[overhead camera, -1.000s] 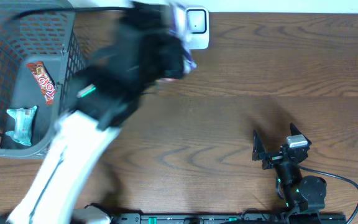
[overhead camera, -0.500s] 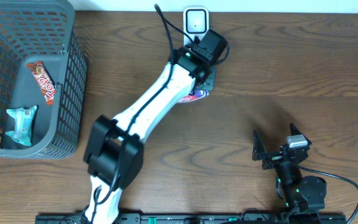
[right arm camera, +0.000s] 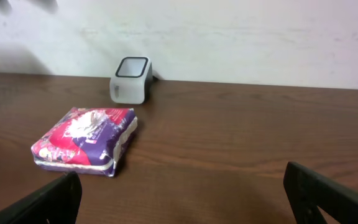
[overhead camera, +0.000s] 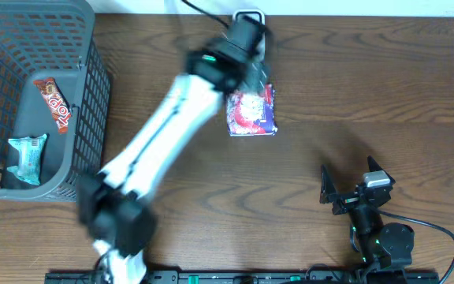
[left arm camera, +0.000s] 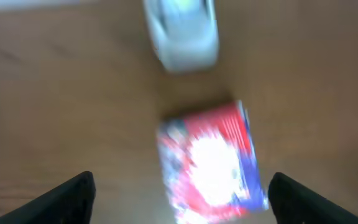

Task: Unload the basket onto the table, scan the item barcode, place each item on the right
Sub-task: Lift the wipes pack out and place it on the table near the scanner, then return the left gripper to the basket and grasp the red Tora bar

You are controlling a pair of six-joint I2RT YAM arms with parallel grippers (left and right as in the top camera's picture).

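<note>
Lying flat on desk (overhead camera: pixel 353 95): red-purple packet (overhead camera: pixel 251 113), just in front of white scanner (right arm camera: pixel 131 79), not touching it. Barcode not discernible. Left tool (left arm camera: pixel 180 186) above packet, motion-blurred, fingers (left arm camera: pixel 73 196) spread wide, nothing gripped. Right tool (right arm camera: pixel 185 193) likewise released, empty, near desk front edge, well apart from packet. Basket (overhead camera: pixel 93 95) far left holds red bar (overhead camera: pixel 55 104) and pale green wrapper (overhead camera: pixel 27 156).

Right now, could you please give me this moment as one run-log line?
left gripper open over packet | packet flat on table before scanner | right gripper open, empty
</note>
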